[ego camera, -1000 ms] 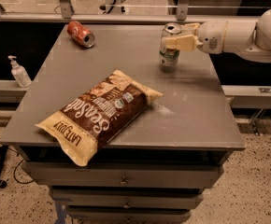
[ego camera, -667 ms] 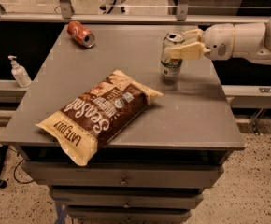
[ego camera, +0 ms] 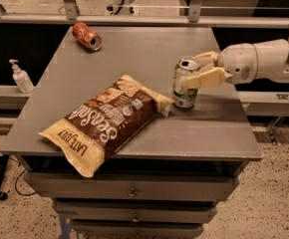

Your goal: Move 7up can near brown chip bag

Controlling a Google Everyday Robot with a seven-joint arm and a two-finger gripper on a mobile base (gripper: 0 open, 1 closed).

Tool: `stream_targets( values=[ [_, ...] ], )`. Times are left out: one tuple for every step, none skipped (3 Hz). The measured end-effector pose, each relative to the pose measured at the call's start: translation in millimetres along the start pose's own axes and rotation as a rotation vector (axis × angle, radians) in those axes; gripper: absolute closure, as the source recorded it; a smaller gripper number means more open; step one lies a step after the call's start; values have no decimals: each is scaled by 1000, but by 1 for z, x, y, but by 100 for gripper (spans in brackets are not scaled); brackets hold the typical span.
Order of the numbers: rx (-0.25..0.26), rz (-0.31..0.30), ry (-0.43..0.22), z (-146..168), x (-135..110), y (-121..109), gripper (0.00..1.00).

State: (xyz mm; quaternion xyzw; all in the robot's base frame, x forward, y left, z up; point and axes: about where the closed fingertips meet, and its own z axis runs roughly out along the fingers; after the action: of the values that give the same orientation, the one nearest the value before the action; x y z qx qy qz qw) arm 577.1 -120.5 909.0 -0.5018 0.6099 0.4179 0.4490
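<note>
The brown chip bag (ego camera: 112,118), a large flat dark-brown snack bag with cream-yellow ends, lies diagonally on the grey tabletop (ego camera: 134,59). Its lower left end hangs slightly over the front edge. White script lettering across its middle reads "Sea Salt", and the cream-yellow end nearest the front edge carries dark capitals reading "LATE JULY". A small round emblem and some finer print sit on its upper half, too small to read.

The 7up can (ego camera: 185,86), a small silver-white and green soda can with a silver top and pull tab, stands upright on the right part of the tabletop, just beside the bag's upper right corner. A green band runs round its lower part; no lettering on it can be read.

The robot's pale cream arm (ego camera: 264,61) reaches in from the right edge, held roughly level above the right side of the tabletop. Its gripper (ego camera: 190,69) is at the upper half of the 7up can. The cream fingers (ego camera: 207,77) are closed on the can, one lying across the near side below the rim and the other behind the far side of the rim.

A red-orange soda can (ego camera: 87,36) lies on its side near the far left corner, well apart from the other things. A clear pump bottle (ego camera: 21,77) stands on a ledge to the left of the tabletop. Grey drawers (ego camera: 129,188) sit below the tabletop.
</note>
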Motion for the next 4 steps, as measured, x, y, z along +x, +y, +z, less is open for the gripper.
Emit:
stream_targets(
  values=[
    [-78,-37,15,7,1,23,85],
    [-138,-96,12,15,-1,44,61],
    [-171,-141,0,20,-1,58,38],
    [-190,-175,-12,21,-1,67,14]
  ],
)
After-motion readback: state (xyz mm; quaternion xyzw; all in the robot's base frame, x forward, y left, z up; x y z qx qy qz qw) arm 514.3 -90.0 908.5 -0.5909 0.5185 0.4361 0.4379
